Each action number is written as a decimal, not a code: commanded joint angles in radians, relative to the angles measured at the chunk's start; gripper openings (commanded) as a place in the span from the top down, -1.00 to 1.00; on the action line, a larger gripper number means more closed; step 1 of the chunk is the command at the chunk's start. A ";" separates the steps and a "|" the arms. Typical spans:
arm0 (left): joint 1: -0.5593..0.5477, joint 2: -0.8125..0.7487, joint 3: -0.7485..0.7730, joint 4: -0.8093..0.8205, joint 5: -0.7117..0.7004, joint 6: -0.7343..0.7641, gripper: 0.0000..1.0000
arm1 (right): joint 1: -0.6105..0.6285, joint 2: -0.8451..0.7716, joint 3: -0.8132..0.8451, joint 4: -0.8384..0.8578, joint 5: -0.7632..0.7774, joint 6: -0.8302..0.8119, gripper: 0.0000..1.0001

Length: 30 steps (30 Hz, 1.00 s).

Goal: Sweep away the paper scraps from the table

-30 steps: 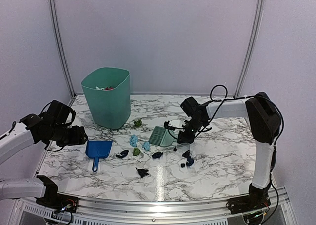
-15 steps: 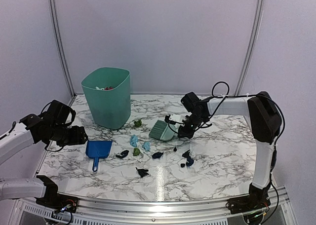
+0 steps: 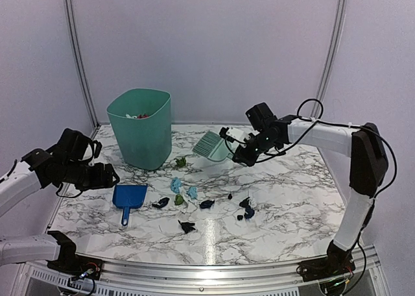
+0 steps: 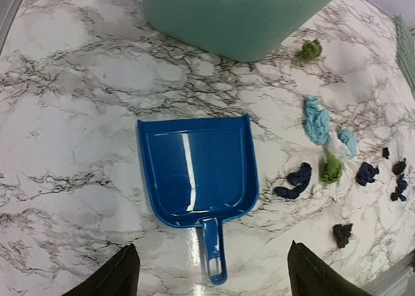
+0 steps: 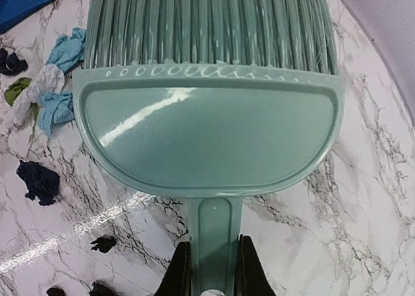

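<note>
None of the sweeping looked done from the top view: roughly ten paper scraps lay loose across the middle of the bench, just right of the blue dustpan, whose tray was bare. One green wad sat apart, just below the teal bin. The right end effector held the mint brush in the upper centre, apparently lifted and clear of the scraps, while the left end effector hovered at the left near the dustpan. From the left wrist, its fingers stood spread at the bottom corners with nothing between them, the dustpan ungrasped at centre and scraps down the right side. From the right wrist, the fingers were clenched on the brush handle at bottom centre, with scraps along the left edge. Gathering, scooping and dumping all seemed left to do.
</note>
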 commanded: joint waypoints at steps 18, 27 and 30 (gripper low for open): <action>-0.011 0.175 0.412 0.272 0.719 -0.244 -0.84 | 0.287 -0.263 0.028 0.316 -0.028 0.315 1.00; -0.053 0.208 0.441 0.361 0.734 -0.291 -0.77 | 0.388 -0.186 0.148 0.322 0.081 0.369 1.00; -0.060 0.211 0.444 0.376 0.710 -0.309 -0.66 | 0.403 -0.172 0.167 0.323 0.082 0.369 1.00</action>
